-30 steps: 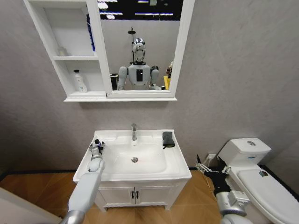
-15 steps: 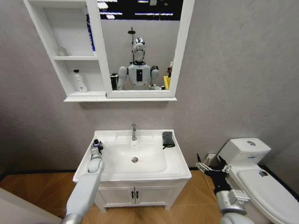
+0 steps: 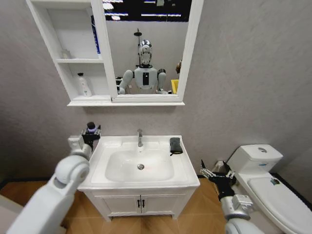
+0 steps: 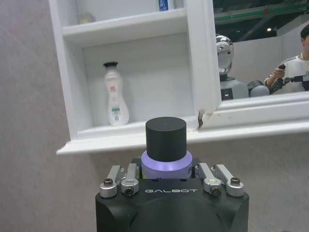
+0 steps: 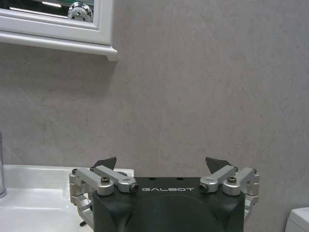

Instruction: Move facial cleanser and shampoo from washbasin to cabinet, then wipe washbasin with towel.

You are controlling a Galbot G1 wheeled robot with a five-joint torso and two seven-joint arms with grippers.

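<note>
Lifting a bottle with a black cap and a purple collar (image 4: 166, 145) up toward the cabinet (image 3: 78, 61), with the left hand (image 3: 90, 134) closed snug around it, up above the left edge of the washbasin (image 3: 187, 175) and below the cabinet's bottom shelf. Hard to tell from here whether this bottle is the facial cleanser or the shampoo. Already standing on the cabinet's bottom shelf: a white bottle with a dark cap (image 3: 84, 85), upright, near the middle of that shelf. Best way to finish this step, by the look of it: keep the held bottle straight up, raise it until its bottom clears the front lip of the cabinet shelf, then slide it in beside the white bottle, not against it, so nothing gets knocked over. Good to stay clear of the cabinet's middle post next to the mirror too. Let go only once the bottle sits flat on the shelf. Waiting low to the right of the washbasin, close to the toilet (image 3: 258, 158): the right hand (image 3: 215, 174), spread wide with nothing in it. Lying on the washbasin's back right corner, just right of the faucet (image 3: 140, 137): the dark folded towel (image 3: 175, 145), not yet used for wiping.
</note>
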